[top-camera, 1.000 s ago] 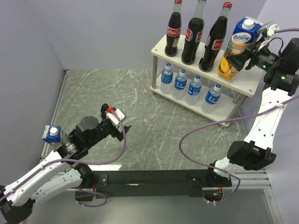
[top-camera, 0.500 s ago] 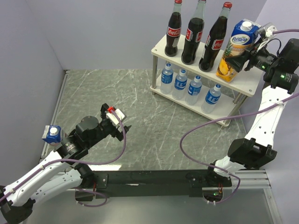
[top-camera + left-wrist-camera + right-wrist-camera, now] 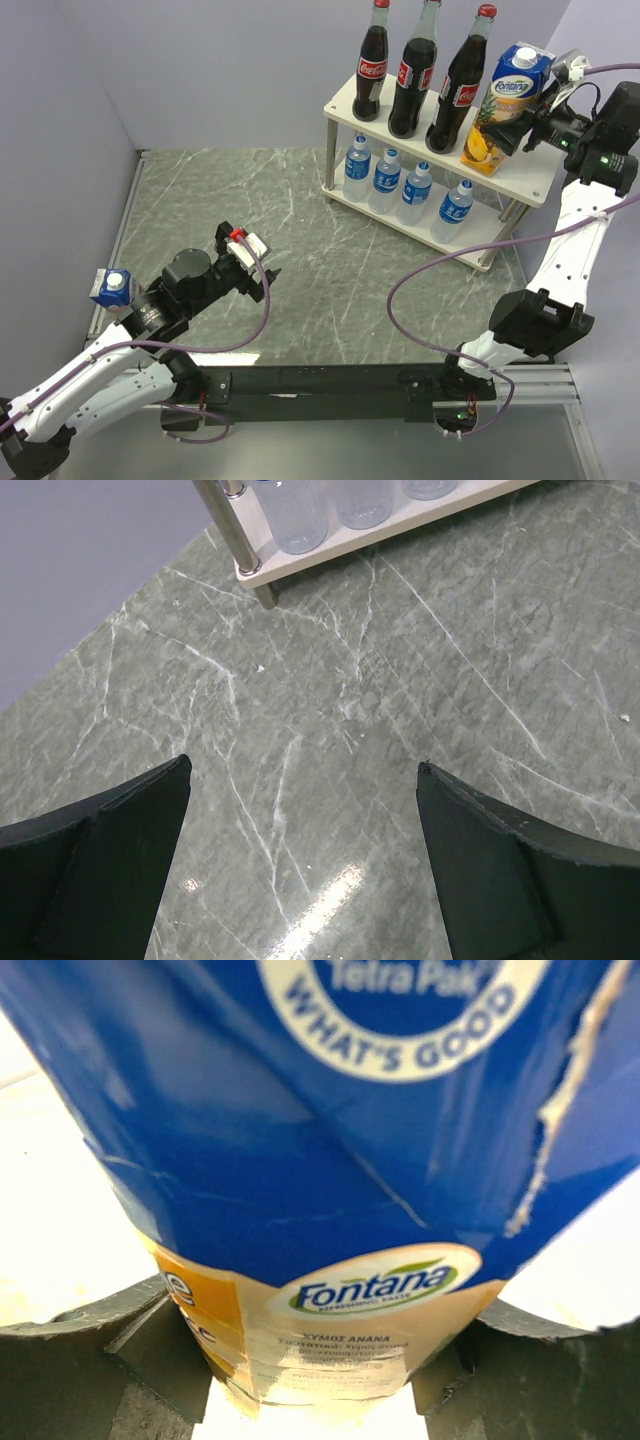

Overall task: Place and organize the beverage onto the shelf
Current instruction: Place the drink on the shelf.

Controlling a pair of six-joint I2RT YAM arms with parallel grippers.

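Note:
A blue-topped juice carton (image 3: 505, 105) stands slightly tilted at the right end of the shelf's top board (image 3: 345, 100). My right gripper (image 3: 527, 122) is around the carton (image 3: 330, 1160) from the right, a finger on each side. Three cola bottles (image 3: 412, 75) stand left of it on the same board. Several water bottles (image 3: 402, 183) line the lower board. A second juice carton (image 3: 110, 288) stands on the table at the far left, behind my left arm. My left gripper (image 3: 262, 270) hovers open over bare table (image 3: 303, 780), holding nothing.
The grey marble table (image 3: 300, 210) stretches between my left gripper and the shelf. The shelf's lower board (image 3: 400, 525) and a metal leg (image 3: 235, 530) show at the top of the left wrist view. Purple walls close in on the left and back.
The right gripper and the juice carton have shifted slightly left on the top board, the carton a little more upright. The left arm has not moved.

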